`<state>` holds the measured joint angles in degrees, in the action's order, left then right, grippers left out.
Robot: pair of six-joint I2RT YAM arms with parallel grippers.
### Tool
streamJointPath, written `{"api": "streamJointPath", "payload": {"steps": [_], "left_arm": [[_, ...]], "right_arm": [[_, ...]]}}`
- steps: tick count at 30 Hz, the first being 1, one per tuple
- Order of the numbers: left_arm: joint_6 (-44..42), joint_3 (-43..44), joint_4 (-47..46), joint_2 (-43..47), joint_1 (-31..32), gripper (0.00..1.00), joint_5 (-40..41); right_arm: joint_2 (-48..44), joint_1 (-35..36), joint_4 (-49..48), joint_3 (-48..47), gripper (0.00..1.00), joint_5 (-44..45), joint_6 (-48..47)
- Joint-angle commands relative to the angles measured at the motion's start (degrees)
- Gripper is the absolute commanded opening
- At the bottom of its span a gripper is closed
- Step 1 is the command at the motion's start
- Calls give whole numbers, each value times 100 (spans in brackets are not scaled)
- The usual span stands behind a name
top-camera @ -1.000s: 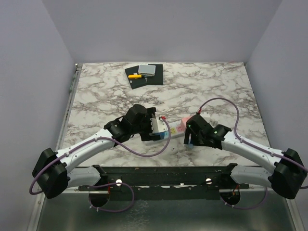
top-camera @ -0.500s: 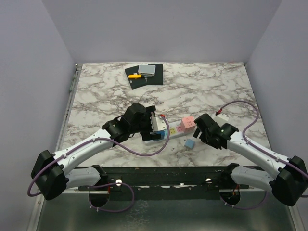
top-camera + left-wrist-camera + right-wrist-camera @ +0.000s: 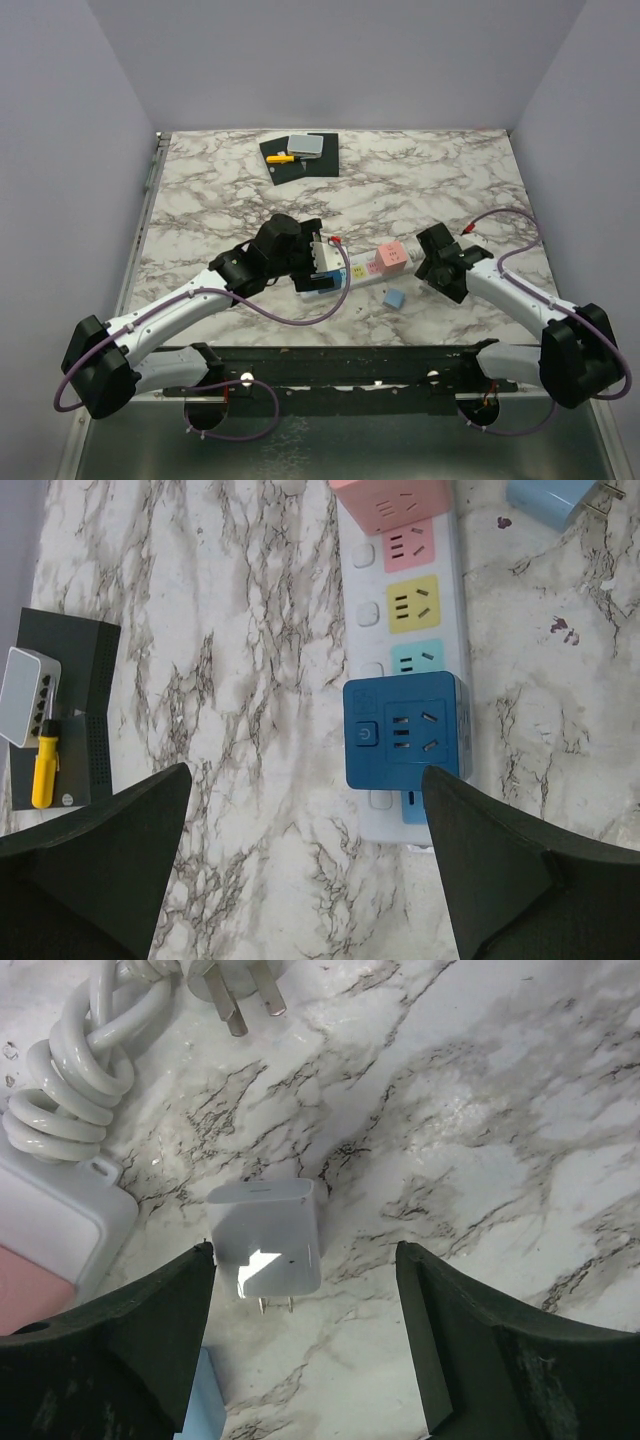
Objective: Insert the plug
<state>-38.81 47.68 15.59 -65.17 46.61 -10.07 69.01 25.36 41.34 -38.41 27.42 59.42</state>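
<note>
Since a second ago the right gripper has swung off the power strip toward the frame's right, uncovering a blue plug that lies loose just below the strip. Its jaws stand wide astride a white plug (prongs pointing down-frame), gripping nothing. The left gripper, fully spread and empty, hovers over the strip.

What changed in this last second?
The right fingers pulled back rightward from the power strip, uncovering the pink adapter and a small blue plug that now lies loose on the table. The left fingers stayed open above the dark blue adapter; the strip did not move.
</note>
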Motion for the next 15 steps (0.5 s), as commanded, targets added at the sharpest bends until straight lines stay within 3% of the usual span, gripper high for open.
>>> {"api": "streamJointPath", "payload": {"steps": [1, 10, 15], "left_arm": [[104, 185, 18, 119, 6, 99, -148], [190, 300, 23, 112, 1, 99, -179], [316, 409, 18, 113, 15, 99, -254]], "right_arm": [[213, -132, -471, 7, 77, -296, -350], [715, -159, -906, 131, 71, -521, -438], [795, -161, -815, 66, 54, -496, -466]]}}
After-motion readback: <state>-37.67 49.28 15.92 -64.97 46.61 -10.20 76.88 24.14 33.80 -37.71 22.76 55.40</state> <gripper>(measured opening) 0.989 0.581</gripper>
